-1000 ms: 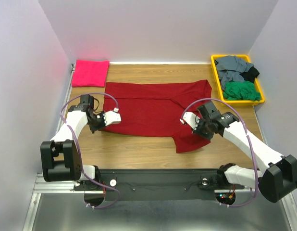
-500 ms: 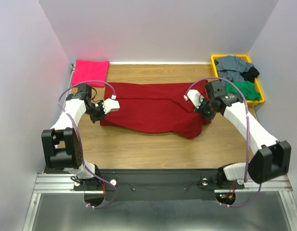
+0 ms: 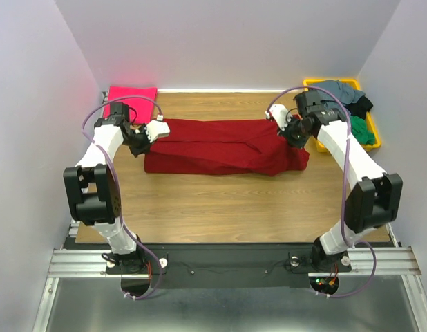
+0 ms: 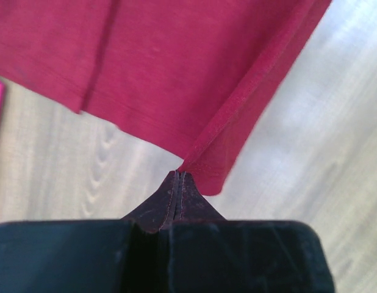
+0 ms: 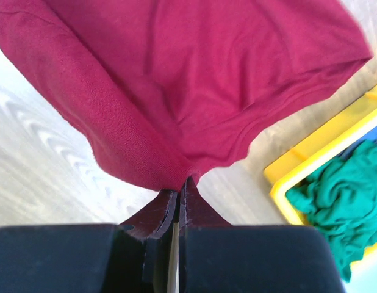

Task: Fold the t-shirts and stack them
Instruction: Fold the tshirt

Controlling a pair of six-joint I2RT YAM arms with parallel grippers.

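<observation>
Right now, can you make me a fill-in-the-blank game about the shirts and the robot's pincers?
The left pincer and the right pincer are both ____ on the dark crimson fabric t-shirt.
The folded hot-pink fabric t-shirt lies at the wooden table's far ____ corner.
The crumpled green fabric t-shirt sits in the ____ plastic bin.
Missing words: shut, left, yellow.

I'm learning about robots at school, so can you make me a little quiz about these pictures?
1. True or false: the left fingers and the right fingers are both shut on the red t-shirt.
2. The folded t-shirt in the far left corner is: A green, B pink, C black.
3. What holds the green t-shirt?
Key: 1 true; 2 B; 3 the yellow bin.
</observation>
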